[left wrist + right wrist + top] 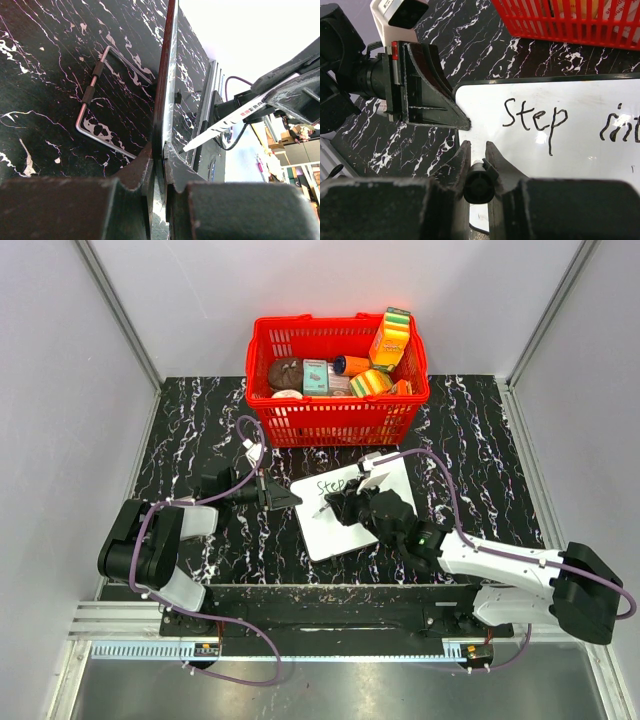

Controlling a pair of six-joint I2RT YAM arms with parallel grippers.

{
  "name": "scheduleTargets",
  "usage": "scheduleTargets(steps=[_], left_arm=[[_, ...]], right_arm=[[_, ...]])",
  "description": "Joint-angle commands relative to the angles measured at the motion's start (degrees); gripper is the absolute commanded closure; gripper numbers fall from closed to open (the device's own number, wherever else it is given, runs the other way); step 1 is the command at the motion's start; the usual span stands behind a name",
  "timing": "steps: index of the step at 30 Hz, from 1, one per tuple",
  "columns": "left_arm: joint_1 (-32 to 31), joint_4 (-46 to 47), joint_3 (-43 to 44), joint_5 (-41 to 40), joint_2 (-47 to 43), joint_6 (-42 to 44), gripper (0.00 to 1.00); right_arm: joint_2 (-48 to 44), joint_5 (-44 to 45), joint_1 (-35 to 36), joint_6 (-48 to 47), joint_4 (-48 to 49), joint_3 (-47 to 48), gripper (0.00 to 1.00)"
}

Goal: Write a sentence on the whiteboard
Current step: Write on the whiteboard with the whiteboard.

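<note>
The whiteboard (328, 532) is held at a tilt above the black marble table in front of the red basket. It also shows in the right wrist view (580, 165) and edge-on in the left wrist view (168, 75). The sentence (535, 119) reads "Step" and then the start of a second word at the frame's right edge; it is faint in the top view (332, 484). My left gripper (285, 498) (162, 150) is shut on the board's left edge. My right gripper (345, 502) (476, 146) is shut on a marker (479, 183) (230, 119) over the board's left part, below "Step".
A red basket (338, 422) full of groceries stands just behind the board. A bent wire stand (94, 100) is at the back of the board. A metal rail (300, 625) runs along the near edge. Grey walls close in both sides.
</note>
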Motion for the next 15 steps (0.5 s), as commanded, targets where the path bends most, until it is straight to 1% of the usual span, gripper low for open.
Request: scheduleTargets(steps=[1, 15], left_arm=[[-0.7, 0.2, 0.8, -0.8, 1.0, 4.5, 1.00], [-0.7, 0.2, 0.8, -0.8, 1.1, 4.5, 1.00]], right_arm=[[0.8, 2.6, 0.9, -0.6, 3.5, 2.4, 1.00], [2.5, 5.1, 1.0, 0.1, 3.0, 1.7, 1.00]])
